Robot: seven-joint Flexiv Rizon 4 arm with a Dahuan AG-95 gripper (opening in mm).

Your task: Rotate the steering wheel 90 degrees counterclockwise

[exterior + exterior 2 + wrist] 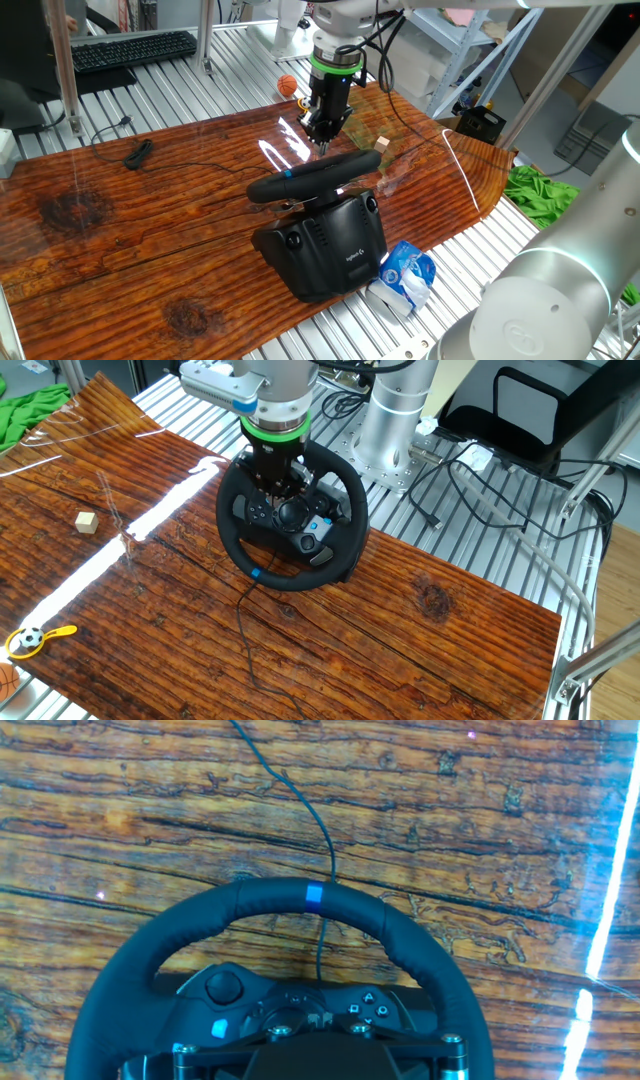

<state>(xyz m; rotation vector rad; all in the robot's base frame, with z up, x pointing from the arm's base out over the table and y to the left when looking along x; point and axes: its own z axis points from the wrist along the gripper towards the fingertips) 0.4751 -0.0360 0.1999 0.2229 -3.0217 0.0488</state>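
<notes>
Black padded steering wheel (291, 518) with small blue stripe sits on bulky black base (325, 246) on glossy wooden table (420, 630), thin black cable (315, 830) trailing off; gripper (321, 137) points straight down over wheel hub, fingers together, holding nothing

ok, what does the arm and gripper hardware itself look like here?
Silver-white metal arm with rounded joints. A bright green ring circles the wrist, above a black cylindrical gripper body tapering to two short dark fingers. Black cables loop beside the wrist. No markings legible.
</notes>
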